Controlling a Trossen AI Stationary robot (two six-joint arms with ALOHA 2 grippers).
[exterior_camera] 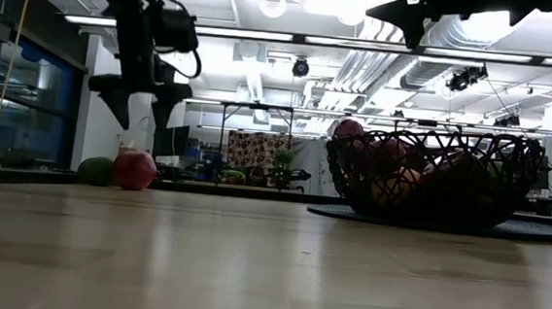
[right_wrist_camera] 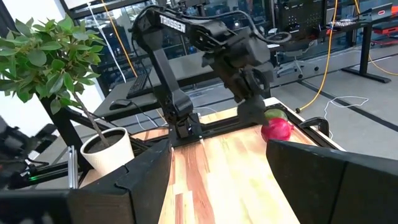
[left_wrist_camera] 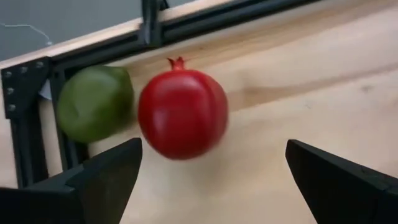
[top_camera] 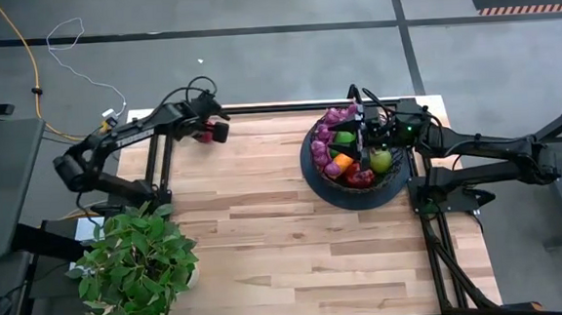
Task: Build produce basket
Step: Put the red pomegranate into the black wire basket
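A red pomegranate-like fruit (left_wrist_camera: 182, 114) and a green fruit (left_wrist_camera: 96, 102) lie side by side on the wood at the table's far-left edge, next to the black frame rail. My left gripper (left_wrist_camera: 211, 180) hangs open above the red fruit (exterior_camera: 135, 170), one finger on each side, clear of it (exterior_camera: 143, 106). The black wire basket (top_camera: 313, 165) stands on its dark round base at the far right, holding purple onion-like bulbs, a green fruit, an orange and red pieces. My right gripper (right_wrist_camera: 217, 180) is open, raised above the basket (top_camera: 362, 131).
A leafy potted plant (top_camera: 136, 269) in a white pot (right_wrist_camera: 109, 149) stands at the table's near-left corner. Bare wood lies between the fruits and the basket (exterior_camera: 430, 175) and along the near side. Black frame rails run along the far edge.
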